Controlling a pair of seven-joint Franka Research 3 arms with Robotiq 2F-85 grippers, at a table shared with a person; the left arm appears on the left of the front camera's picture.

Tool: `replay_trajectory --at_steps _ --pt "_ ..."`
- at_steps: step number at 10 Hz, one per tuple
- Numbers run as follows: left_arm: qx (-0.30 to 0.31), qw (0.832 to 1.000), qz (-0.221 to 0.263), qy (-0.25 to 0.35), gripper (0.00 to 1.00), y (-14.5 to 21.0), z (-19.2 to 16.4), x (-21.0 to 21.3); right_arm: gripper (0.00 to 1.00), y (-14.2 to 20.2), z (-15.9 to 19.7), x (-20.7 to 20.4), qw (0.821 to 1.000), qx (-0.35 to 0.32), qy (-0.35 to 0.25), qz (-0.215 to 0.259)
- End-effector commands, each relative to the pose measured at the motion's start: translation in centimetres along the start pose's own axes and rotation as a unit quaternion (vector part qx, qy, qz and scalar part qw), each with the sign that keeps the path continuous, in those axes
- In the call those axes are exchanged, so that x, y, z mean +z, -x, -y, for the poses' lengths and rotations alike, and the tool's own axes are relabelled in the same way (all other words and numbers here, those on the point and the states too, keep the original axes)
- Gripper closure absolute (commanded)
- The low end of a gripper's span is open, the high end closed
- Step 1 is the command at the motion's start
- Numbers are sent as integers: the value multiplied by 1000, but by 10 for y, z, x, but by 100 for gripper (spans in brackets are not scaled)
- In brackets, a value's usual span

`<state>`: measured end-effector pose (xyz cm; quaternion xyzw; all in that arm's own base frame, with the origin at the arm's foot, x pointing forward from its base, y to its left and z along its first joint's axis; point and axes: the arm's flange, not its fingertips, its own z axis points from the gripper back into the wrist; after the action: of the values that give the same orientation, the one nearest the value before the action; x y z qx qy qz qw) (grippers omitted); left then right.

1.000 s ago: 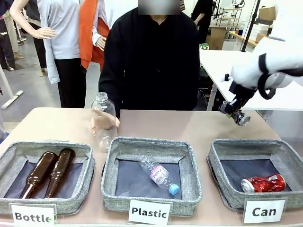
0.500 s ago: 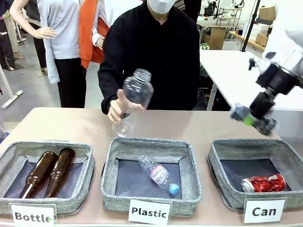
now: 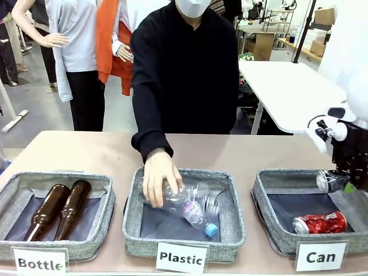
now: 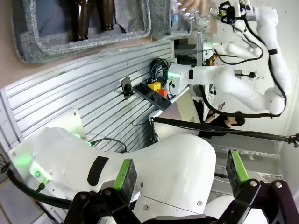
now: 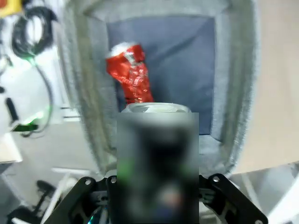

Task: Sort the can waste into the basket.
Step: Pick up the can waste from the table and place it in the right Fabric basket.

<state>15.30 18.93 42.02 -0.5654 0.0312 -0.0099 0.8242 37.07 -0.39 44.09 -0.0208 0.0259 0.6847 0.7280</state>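
Grey can (image 3: 332, 180) is being held clamped in right tool (image 3: 347, 185) over Can basket (image 3: 265, 221), lower right; release best made low, clear of red can (image 3: 319, 222).

Open dark floor fills the low grey woven-fabric basket (image 3: 270, 190) around the shiny red crushed can (image 3: 319, 222); the person's hand (image 3: 160, 183) blocks the middle grey woven basket (image 3: 230, 190).

You can count three grey baskets (image 3: 233, 198), two cans, one red (image 3: 319, 222) and one dark grey (image 3: 332, 180), two brown glass bottles (image 3: 57, 209), two clear plastic bottles (image 3: 192, 213), three label cards (image 3: 181, 257), two people (image 3: 187, 75).
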Motion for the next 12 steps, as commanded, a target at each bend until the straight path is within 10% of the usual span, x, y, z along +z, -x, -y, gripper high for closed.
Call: replay_trajectory --at_steps 1,5,7,12 --pt "2 1000 -3 3 0 3 1 0 69 6 -2 -7 999 3 22 40" --pt "2 1000 -3 3 0 3 1 0 69 4 0 -12 999 4 17 42" --pt "2 1000 -3 3 0 3 1 0 5 4 1 -17 999 17 40 22" --pt "2 1000 -3 3 0 3 1 0 0 7 9 -17 999 13 44 20"
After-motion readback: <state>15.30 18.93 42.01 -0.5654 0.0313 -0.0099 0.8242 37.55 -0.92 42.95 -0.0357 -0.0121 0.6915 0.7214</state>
